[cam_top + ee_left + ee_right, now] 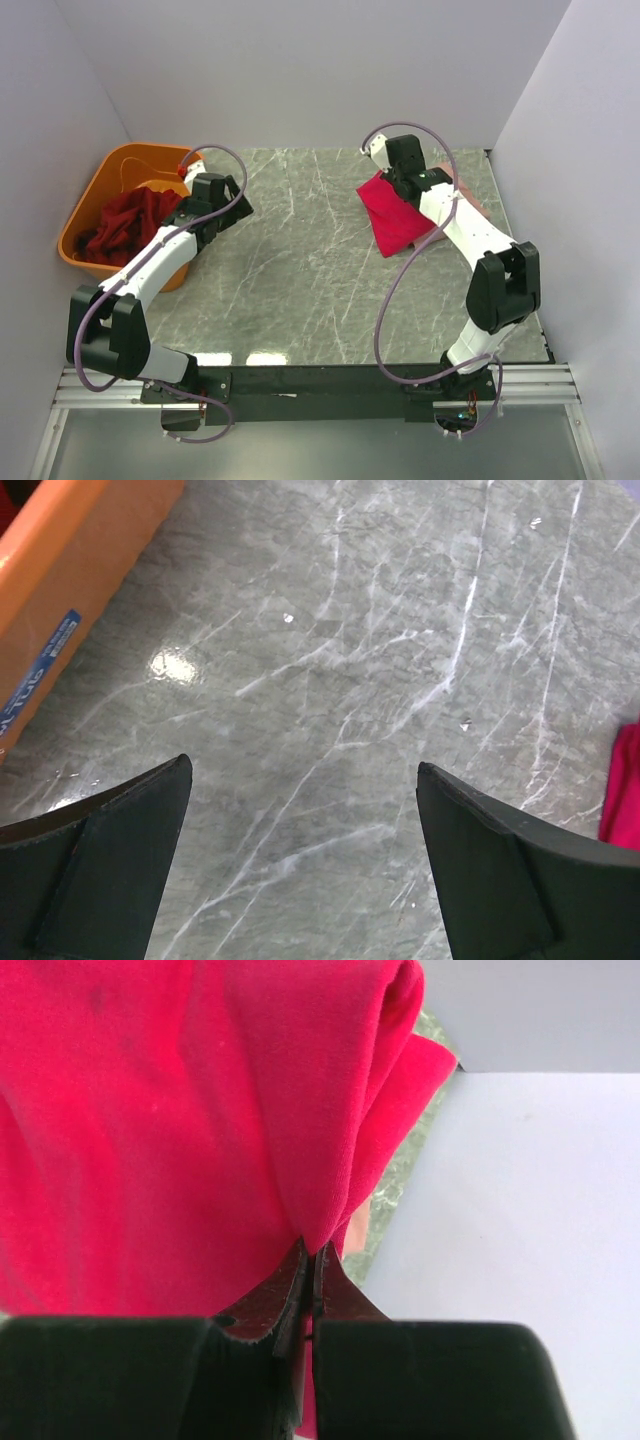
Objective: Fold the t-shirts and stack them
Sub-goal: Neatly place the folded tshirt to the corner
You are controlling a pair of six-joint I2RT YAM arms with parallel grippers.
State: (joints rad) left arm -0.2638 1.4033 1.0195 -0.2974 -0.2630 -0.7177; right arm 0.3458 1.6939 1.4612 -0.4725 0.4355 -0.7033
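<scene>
A bright crimson-pink t-shirt (pixel 392 218) hangs from my right gripper above the back right of the marble table, partly over a pale salmon-pink t-shirt (pixel 468 192). My right gripper (pixel 403 183) is shut on a fold of the crimson shirt (pixel 180 1110), with cloth pinched between its tips (pixel 314 1250). A sliver of the salmon shirt (pixel 357 1230) peeks out beneath. Dark maroon-red t-shirts (pixel 125 225) are heaped in the orange tub (pixel 105 175). My left gripper (pixel 238 205) hovers beside the tub, wide open over bare marble (pixel 303 770) and holding nothing. The crimson shirt's edge (pixel 625 790) shows at the right of the left wrist view.
The orange tub's wall (pixel 60 570) stands close on the left of my left gripper. White walls (pixel 520 1210) enclose the table on three sides, and the right one is close to the shirts. A marble tabletop (pixel 300 270) spans the space between the arms.
</scene>
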